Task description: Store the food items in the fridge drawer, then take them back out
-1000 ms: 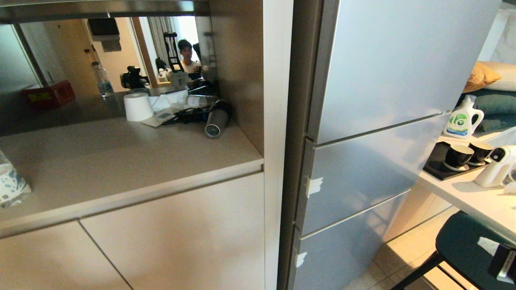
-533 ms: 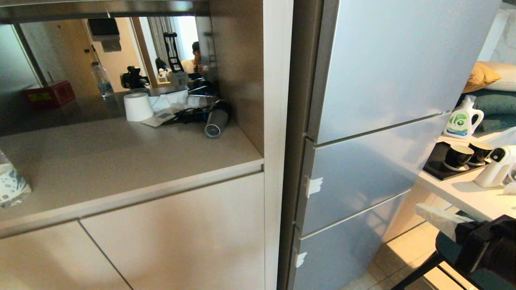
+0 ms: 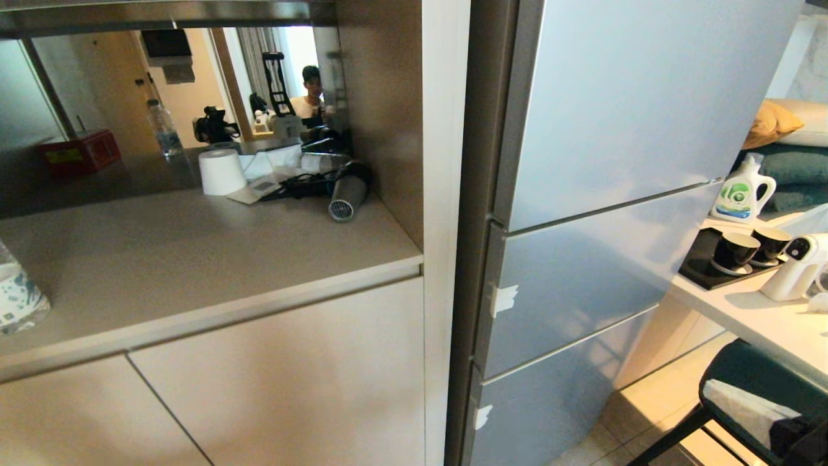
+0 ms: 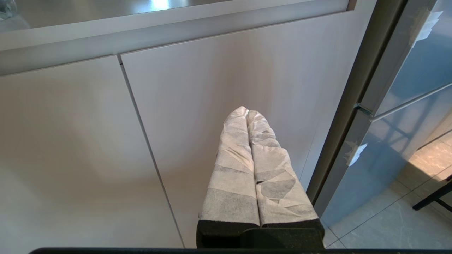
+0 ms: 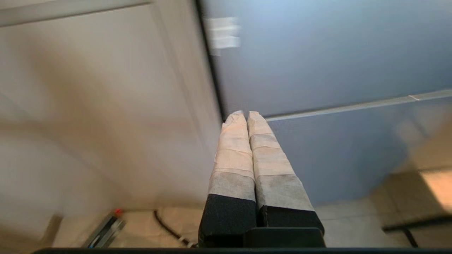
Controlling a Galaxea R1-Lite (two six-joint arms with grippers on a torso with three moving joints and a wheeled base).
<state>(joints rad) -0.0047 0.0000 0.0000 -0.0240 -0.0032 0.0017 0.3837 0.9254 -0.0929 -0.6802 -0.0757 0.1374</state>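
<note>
Fridge standing fully closed, drawer and food items nowhere showing. Right pincer pressed shut on nothing, pointing at the seam between the fridge's lower panels, just beside the cabinet door. Left pincer also closed and empty, hanging before the cabinet left of the fridge.
</note>
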